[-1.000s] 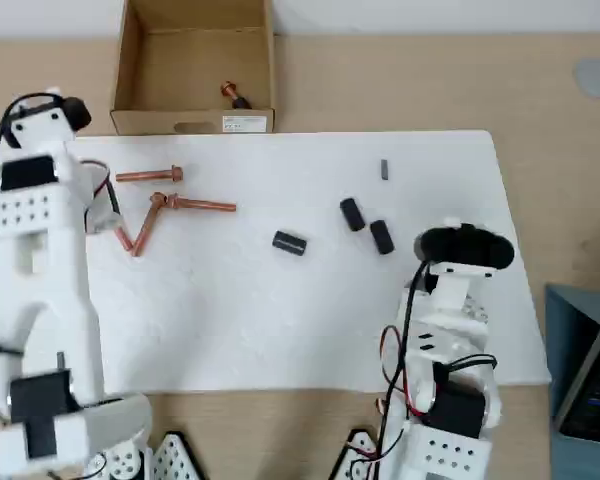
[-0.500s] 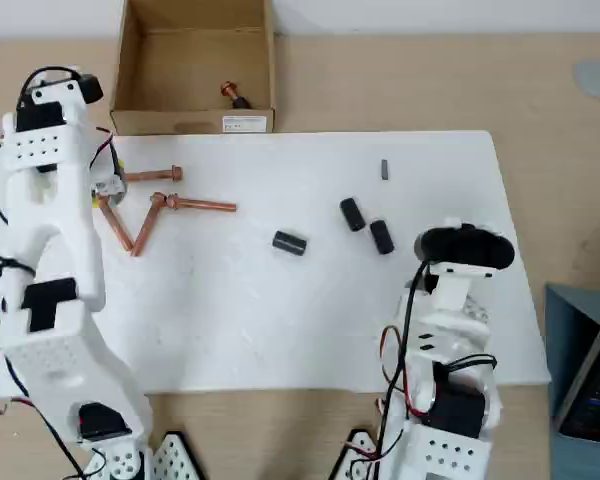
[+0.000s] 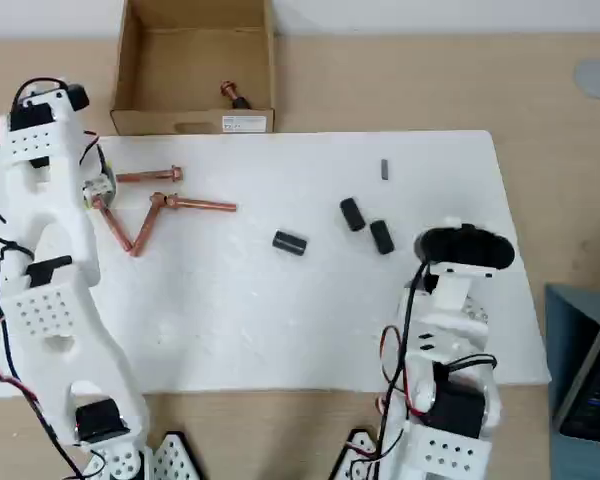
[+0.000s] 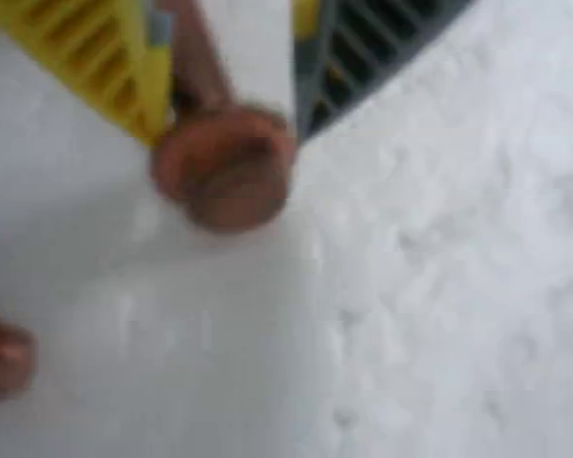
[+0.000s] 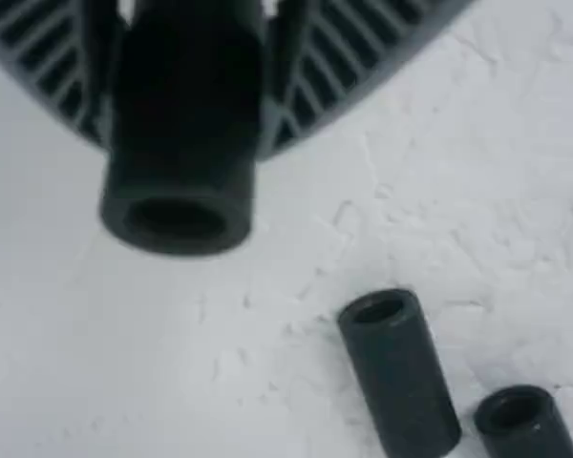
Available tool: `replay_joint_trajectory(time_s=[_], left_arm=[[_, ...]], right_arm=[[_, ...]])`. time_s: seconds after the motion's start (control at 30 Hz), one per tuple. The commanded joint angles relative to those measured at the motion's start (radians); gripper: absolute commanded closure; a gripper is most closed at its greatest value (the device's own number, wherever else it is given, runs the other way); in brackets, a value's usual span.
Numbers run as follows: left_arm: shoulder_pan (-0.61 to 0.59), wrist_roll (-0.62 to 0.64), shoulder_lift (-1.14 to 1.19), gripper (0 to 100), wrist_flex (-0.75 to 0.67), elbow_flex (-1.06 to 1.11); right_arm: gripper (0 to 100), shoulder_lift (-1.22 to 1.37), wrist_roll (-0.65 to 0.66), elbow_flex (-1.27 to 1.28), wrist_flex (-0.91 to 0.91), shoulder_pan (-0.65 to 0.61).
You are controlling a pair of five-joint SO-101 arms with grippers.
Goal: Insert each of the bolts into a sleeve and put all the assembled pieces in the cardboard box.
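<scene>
My left gripper (image 4: 231, 81) is open around a copper bolt (image 4: 224, 170) just behind its head, with a yellow finger (image 4: 105, 57) on one side and a dark finger (image 4: 363, 48) on the other. From above, this gripper (image 3: 98, 190) is at the left edge of the white mat (image 3: 310, 320), and the bolt (image 3: 115, 225) between its fingers still lies on the mat. Three more bolts (image 3: 150, 175) (image 3: 198, 205) (image 3: 146, 228) lie beside it. My right gripper (image 5: 183, 114) is shut on a black sleeve (image 5: 180, 181) held over the mat. Loose sleeves (image 3: 290, 243) (image 3: 352, 214) (image 3: 381, 237) lie mid-mat.
The cardboard box (image 3: 130, 60) stands beyond the mat's far left edge with one assembled piece (image 3: 232, 94) inside. A small dark pin (image 3: 384, 169) lies near the far edge of the mat. The right arm (image 3: 450, 330) stands over the mat's near right corner.
The left arm has swung in from the left edge and stretched toward the box, bringing its gripper onto the end of the leftmost bolt. The right arm has not moved.
</scene>
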Motion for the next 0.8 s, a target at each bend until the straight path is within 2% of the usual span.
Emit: replay_joint_trajectory(time_s=[0.0, 0.37, 0.53, 0.77], left_arm=[[-0.008, -0.005, 0.016, 90, 0.003, -0.072], [-0.009, -0.005, 0.134, 91, -0.002, -0.092], [-0.005, -0.005, 0.179, 97, -0.002, -0.095], [-0.003, -0.005, 0.188, 100, 0.005, -0.12]], right_arm=[[98.9, -0.113, -0.009, 0.002, -0.005, -0.001], [98.9, -0.113, -0.009, 0.005, -0.005, -0.001], [98.9, -0.113, -0.009, 0.005, -0.005, -0.001], [98.9, -0.113, -0.009, 0.002, -0.005, -0.001]])
